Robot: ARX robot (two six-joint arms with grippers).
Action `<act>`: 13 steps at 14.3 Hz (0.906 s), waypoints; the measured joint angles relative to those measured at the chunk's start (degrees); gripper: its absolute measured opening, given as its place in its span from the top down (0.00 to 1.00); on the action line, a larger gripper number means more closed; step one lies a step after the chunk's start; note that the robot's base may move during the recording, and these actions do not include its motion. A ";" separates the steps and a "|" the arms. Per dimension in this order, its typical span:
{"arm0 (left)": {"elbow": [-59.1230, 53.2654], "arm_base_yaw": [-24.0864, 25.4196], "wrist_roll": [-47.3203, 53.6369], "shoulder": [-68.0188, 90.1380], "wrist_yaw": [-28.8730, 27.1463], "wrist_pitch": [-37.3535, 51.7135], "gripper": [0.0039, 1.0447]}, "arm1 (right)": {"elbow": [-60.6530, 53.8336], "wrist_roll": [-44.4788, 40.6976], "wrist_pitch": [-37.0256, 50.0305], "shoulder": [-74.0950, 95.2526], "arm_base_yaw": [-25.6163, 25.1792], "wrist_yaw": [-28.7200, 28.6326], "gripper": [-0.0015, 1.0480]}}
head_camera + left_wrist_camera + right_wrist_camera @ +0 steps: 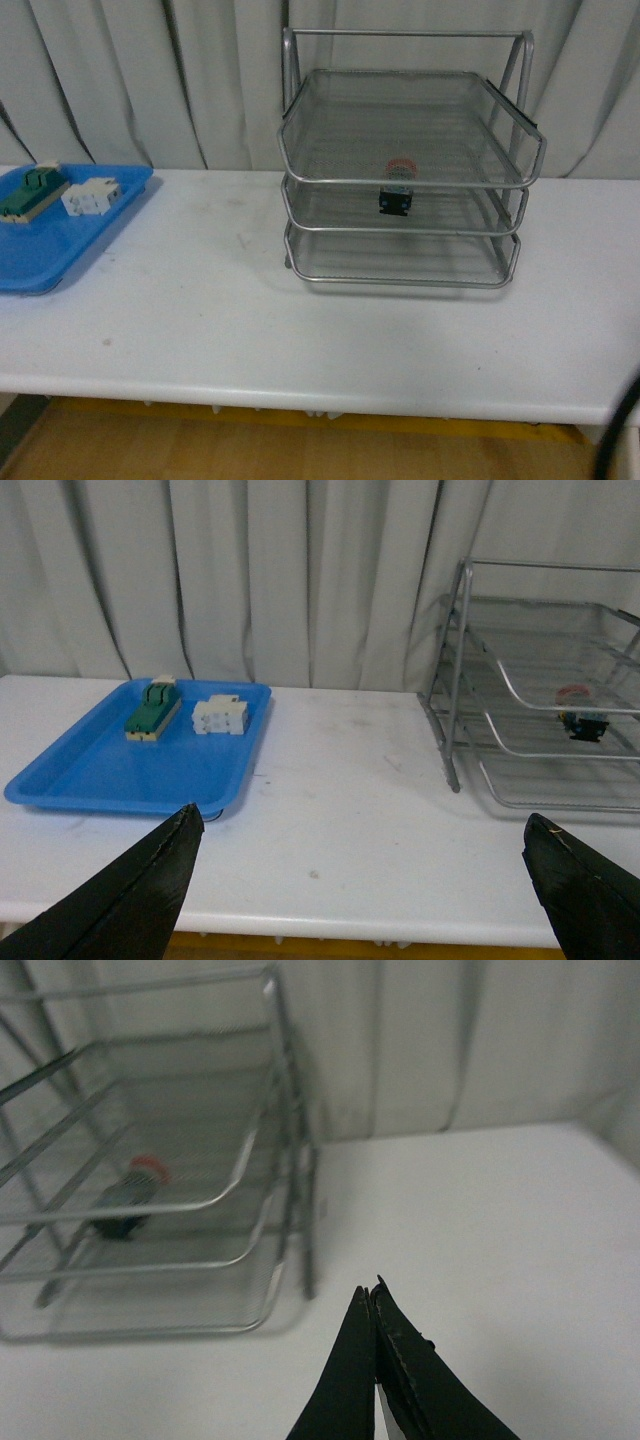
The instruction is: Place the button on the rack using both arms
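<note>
**Button rests in the rack, both grippers empty**

Black fingertips fill the near edge of each wrist view. Those of the left gripper point(365, 890) stand spread wide apart with nothing between them. Those of the right gripper point(375, 1360) are pressed together, tip to tip, and hold nothing. Neither arm shows in the front view, apart from a dark cable at the lower right corner.

Outward from the grippers lies bare white table point(200, 300). The rack point(405, 165) stands toward the back of it, near the curtain point(150, 80). The button point(399, 186) sits on the middle tier, red cap up, near the front rail, free of any gripper.

By the look of it the placing is done; what remains, at most, is for the arms to stay clear or go home.

At the far left a blue tray point(60, 250) holds a green-and-cream block point(32, 192) and a white block point(90, 195), well apart from the rack. Between tray and rack the table is open, with room right of the rack too. The table's front edge is near the camera.
</note>
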 joint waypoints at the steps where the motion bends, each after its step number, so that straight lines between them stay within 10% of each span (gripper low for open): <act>1: 0.00 0.11 -0.02 0.00 -0.13 -0.20 0.06 | -4.22 -1.46 3.04 -5.27 -1.42 0.83 0.98; 13: 0.00 0.07 0.00 0.00 0.04 -0.09 0.06 | -15.96 -4.33 -29.53 -52.72 -0.98 0.37 0.98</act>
